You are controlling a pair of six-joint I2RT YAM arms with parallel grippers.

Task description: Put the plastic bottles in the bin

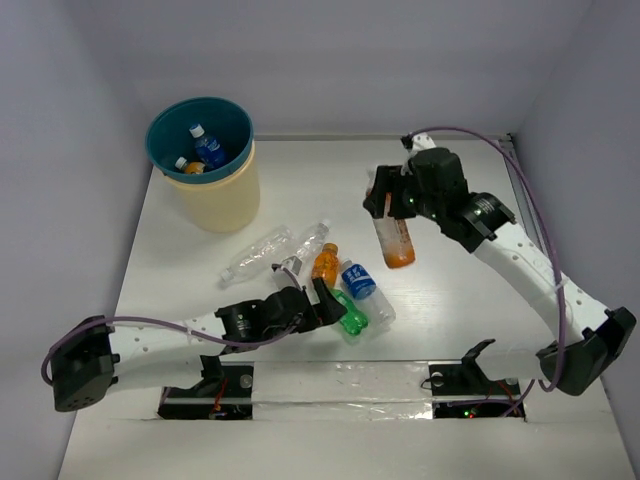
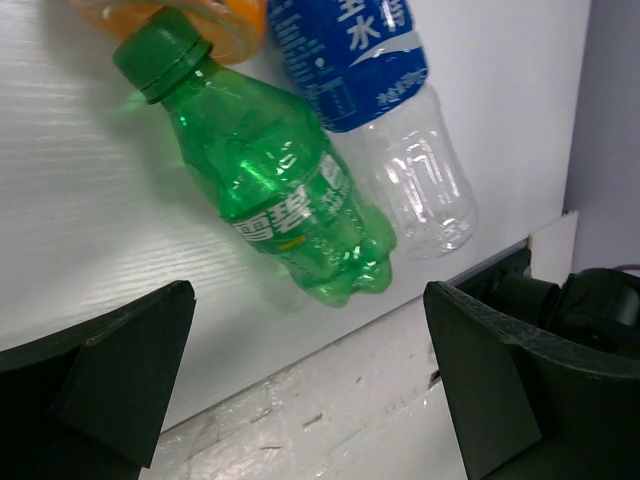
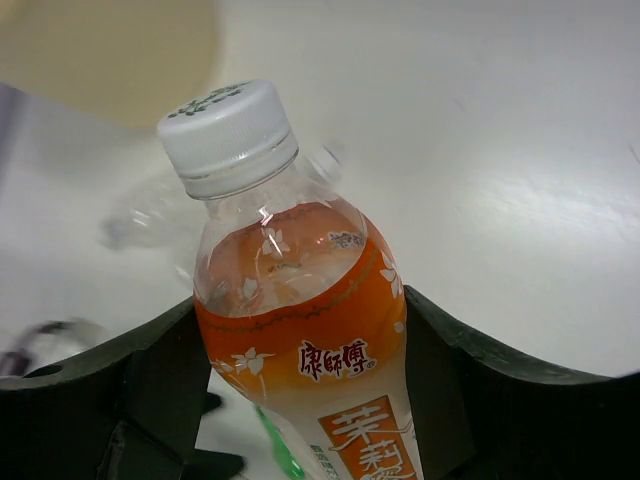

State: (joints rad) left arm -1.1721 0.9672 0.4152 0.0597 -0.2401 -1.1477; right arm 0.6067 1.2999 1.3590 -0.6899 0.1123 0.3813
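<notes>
Right tool (image 3: 300,345) grips orange bottle (image 3: 295,280); overhead and right wrist views show bin (image 1: 225,195)

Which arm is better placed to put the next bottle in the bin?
Right. The right tool is shut on an orange bottle, so it likely only needs carrying across to the bin. The left tool is open over the green bottle and holds nothing.

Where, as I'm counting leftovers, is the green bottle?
Top view, front centre: the green bottle lies beside the blue-labelled bottle, just ahead of the open left gripper.
</notes>
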